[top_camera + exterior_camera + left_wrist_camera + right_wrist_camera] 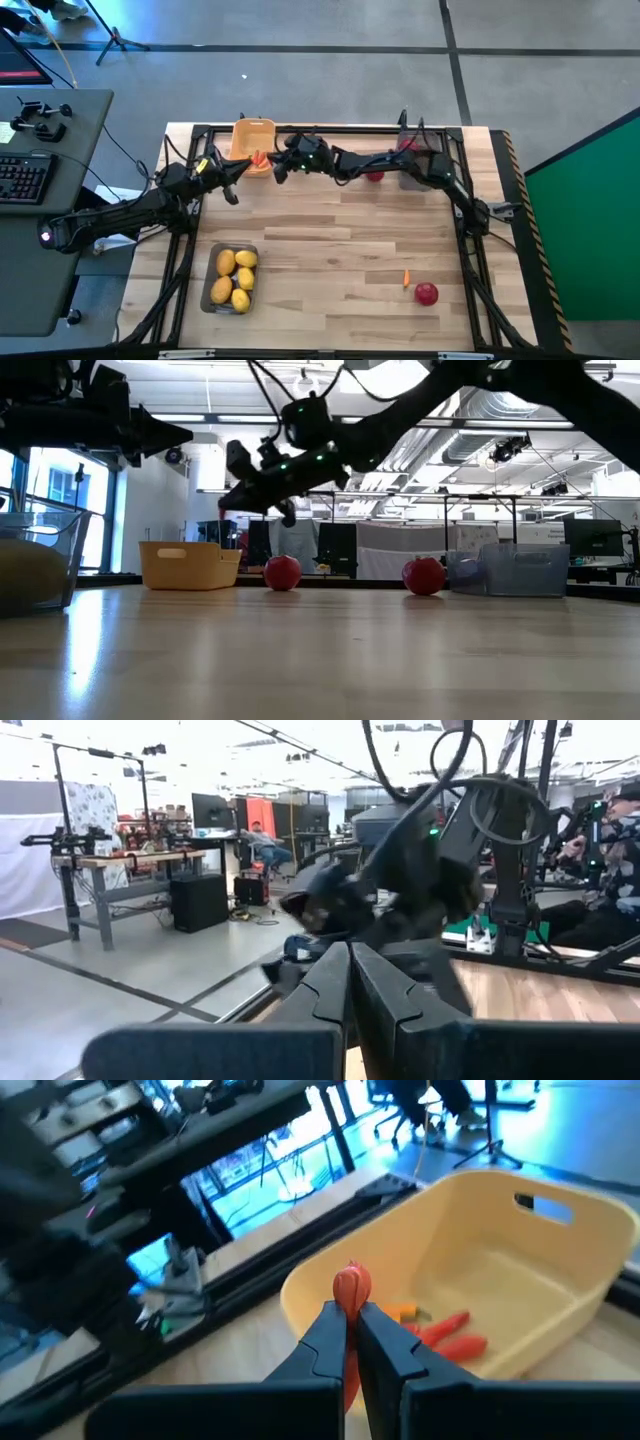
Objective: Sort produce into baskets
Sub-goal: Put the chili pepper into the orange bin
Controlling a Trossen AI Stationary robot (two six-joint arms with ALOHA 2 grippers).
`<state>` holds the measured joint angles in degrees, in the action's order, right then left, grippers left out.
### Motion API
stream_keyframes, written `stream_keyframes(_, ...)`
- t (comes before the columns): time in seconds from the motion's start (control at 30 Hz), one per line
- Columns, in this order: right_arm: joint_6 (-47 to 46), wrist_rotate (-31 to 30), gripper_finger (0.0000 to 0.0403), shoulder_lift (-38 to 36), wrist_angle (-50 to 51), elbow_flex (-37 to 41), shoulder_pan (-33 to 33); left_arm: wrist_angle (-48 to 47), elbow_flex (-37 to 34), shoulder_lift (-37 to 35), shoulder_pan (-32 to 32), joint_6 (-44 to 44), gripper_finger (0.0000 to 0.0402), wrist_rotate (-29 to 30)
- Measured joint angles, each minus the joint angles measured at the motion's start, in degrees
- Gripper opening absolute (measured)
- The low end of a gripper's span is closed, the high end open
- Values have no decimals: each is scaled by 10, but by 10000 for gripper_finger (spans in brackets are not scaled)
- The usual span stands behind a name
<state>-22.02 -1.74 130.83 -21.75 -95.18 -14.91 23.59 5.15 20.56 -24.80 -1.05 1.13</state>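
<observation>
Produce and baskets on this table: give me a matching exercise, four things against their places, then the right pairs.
Things:
1. lemons
2. yellow basket
3. carrot piece in the right tool
4. loose red fruit

Places:
A. far edge of the table, carrot pieces inside
B. pinched above the yellow basket's rim
C. in the near-left grey tray
D. on the bare wood, near right

Pairs: 1-C, 2-A, 3-B, 4-D

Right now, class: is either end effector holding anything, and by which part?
The right end effector pinches a carrot piece by its upper end, at the yellow basket's rim. The left end effector is shut, empty.
</observation>
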Motion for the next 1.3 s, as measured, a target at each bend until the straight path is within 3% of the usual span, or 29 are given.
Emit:
stream_keyframes(0.43, -7, -24, 13, 130, 99, -191, -9, 14, -1, 0, 0, -1, 0, 0)
stream_keyframes(0.8, 13, -21, 128, 134, 147, -208, -9, 16, -1, 0, 0, -11, 0, 2)
stream_keyframes(0.93, 40, 0, 146, 128, 181, -208, -8, 10, -1, 0, 1, 0, 0, 2)
stream_keyframes(1.07, 73, -35, 122, 106, 260, -207, 0, 8, -1, 0, 1, -10, 0, 2)
stream_keyframes(1.3, 135, -113, 12, 76, 356, -207, 30, 7, -1, 0, 1, -22, 0, 17)
